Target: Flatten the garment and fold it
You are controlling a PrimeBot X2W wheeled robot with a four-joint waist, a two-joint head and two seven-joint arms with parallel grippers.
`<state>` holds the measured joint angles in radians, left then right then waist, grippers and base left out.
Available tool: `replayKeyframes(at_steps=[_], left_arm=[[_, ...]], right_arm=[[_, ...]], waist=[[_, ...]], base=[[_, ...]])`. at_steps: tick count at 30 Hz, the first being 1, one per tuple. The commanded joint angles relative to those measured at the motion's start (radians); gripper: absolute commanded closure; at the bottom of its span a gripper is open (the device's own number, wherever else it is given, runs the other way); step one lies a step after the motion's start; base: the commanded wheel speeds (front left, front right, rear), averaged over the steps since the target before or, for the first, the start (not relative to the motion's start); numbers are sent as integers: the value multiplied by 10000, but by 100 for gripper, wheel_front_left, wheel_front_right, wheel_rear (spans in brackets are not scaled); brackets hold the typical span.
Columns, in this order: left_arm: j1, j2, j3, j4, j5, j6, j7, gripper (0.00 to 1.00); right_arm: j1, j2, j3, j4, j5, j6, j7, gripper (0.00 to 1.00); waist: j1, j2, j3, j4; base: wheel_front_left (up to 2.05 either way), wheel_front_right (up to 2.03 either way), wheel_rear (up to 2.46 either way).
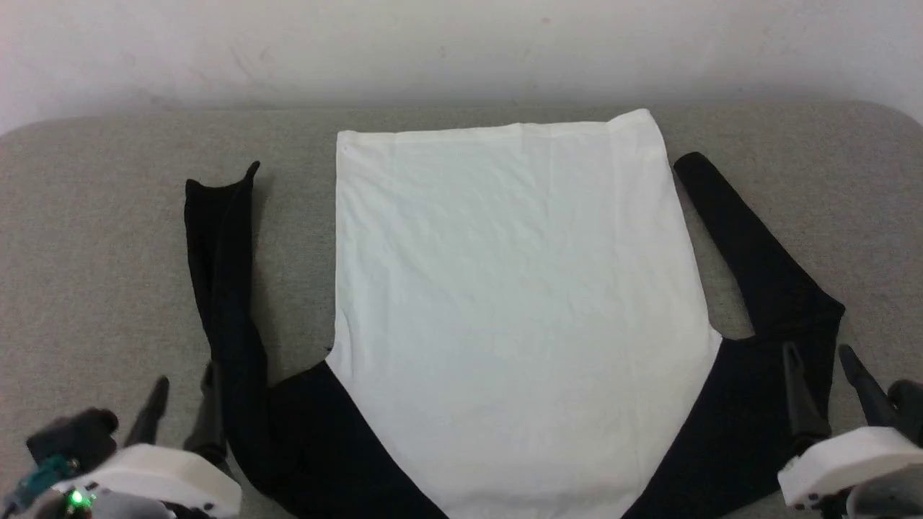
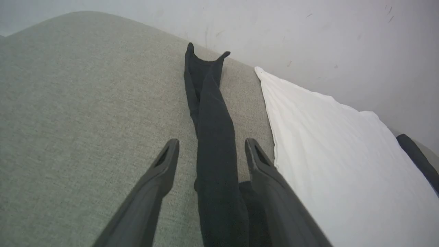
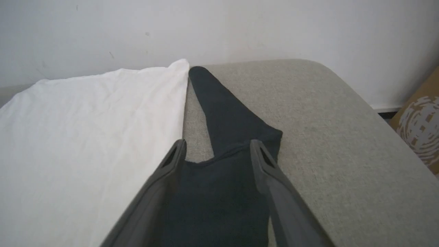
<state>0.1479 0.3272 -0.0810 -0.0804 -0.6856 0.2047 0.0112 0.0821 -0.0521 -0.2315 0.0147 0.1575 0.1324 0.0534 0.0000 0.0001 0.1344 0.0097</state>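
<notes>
On the grey cloth-covered surface (image 1: pixel 108 252) before the pale wall (image 1: pixel 461 43) the garment (image 1: pixel 519 288) lies spread flat, its hem at the far side. Its neck end runs off the bottom edge of the head view, so we cannot make out the collar or how the shoulders lie there. The sleeve on our left (image 1: pixel 223 288) is twisted into a narrow, creased strip, and its near end slips behind the left gripper (image 1: pixel 184 393). The sleeve on our right (image 1: pixel 750 245) angles outward and bends back at the elbow. In the right wrist view a brown box with white print (image 3: pixel 418 130) is cut off at the edge, too little of it showing to name.

The left gripper (image 2: pixel 211 142) stands spread wide, with the twisted sleeve (image 2: pixel 212 113) running between its fingers and nothing pinched. The right gripper (image 1: pixel 818 353) is likewise wide apart, poised over the black cloth where the sleeve (image 3: pixel 229 113) meets the shoulder. Neither set of fingertips touches the cloth.
</notes>
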Motion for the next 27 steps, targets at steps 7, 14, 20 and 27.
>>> replayKeyframes(at_steps=[7,14,20,27], left_arm=[[-2439,1683,72,606,1161,-559,15,0],[-4668,2907,32,1334,1002,-1172,1713,0],[-6322,3579,-4,1986,423,-1603,3433,0],[-7164,3974,-26,2535,-133,-1302,5392,0]], right_arm=[[-949,18,1091,-753,-204,-17,-1406,0],[-1721,18,1703,-1152,-322,-17,-1543,0],[-2370,18,2066,-1258,-62,-17,-1844,0],[-2786,18,2604,-1045,128,-17,-2020,0]], waist=[[0,-1,1235,-609],[0,-1,2323,-1152],[0,-1,3081,-1672],[0,-1,3637,-2078]], base=[[0,0,0],[0,0,0],[0,0,0],[0,0,0]])
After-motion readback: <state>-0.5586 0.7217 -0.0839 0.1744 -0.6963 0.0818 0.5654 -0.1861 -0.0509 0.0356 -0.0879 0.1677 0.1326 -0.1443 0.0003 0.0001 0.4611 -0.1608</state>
